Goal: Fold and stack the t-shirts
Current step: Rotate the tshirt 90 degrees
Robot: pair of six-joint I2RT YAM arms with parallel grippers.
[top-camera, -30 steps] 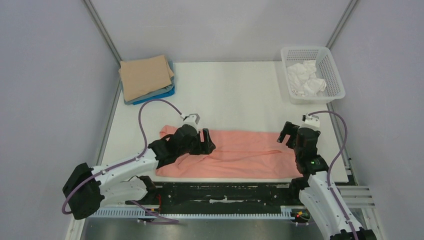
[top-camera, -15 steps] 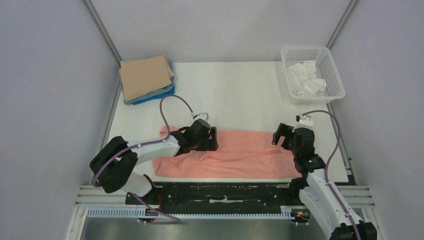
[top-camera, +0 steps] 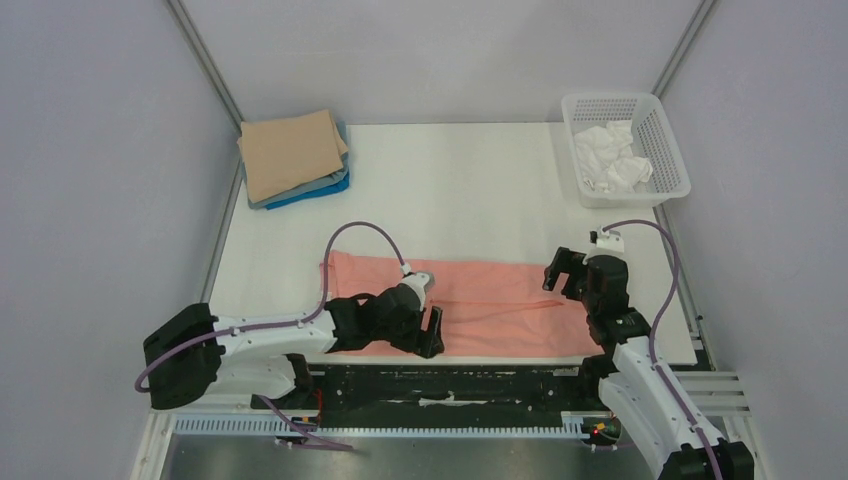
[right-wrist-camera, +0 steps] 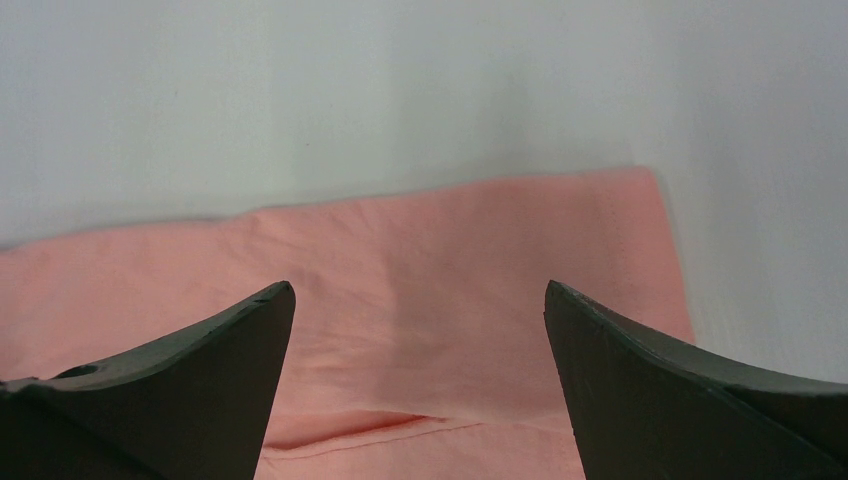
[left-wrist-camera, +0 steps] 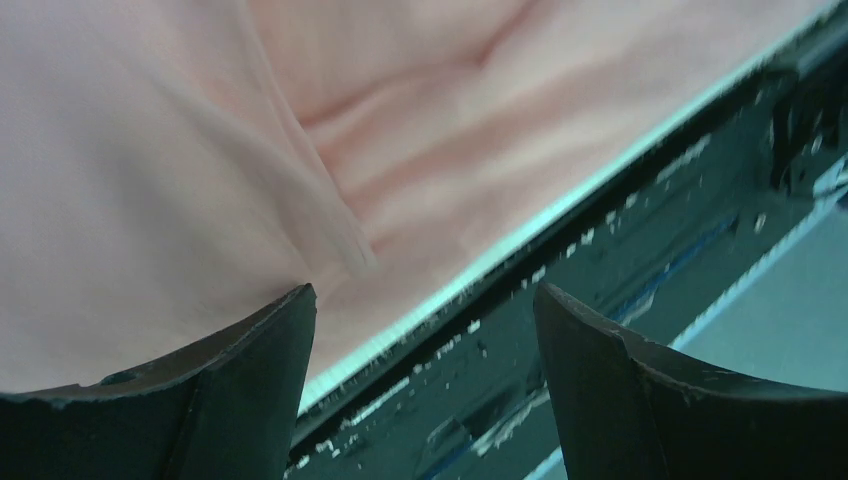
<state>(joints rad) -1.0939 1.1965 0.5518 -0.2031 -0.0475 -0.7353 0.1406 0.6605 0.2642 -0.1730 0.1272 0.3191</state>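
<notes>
The left pincer [top-camera: 432, 335] stands wide open over the near hem of a salmon-pink t-shirt [top-camera: 490, 300], gripping nothing.

The shirt lies flat as a long band on the white table [top-camera: 450, 180], reaching from under this pincer across to the right pincer [top-camera: 563, 272], which hangs with jaws spread just as wide and empty above the cloth's right end. Between the left fingers show the pink hem and the table's dark front rail [left-wrist-camera: 650, 250]. Far beyond the left pincer, at the back left corner, rests a stack of folded t-shirts [top-camera: 293, 155], tan on top, grey and blue beneath. Behind the right pincer sits a white mesh basket [top-camera: 668, 160] holding crumpled white cloth [top-camera: 610, 160].
</notes>
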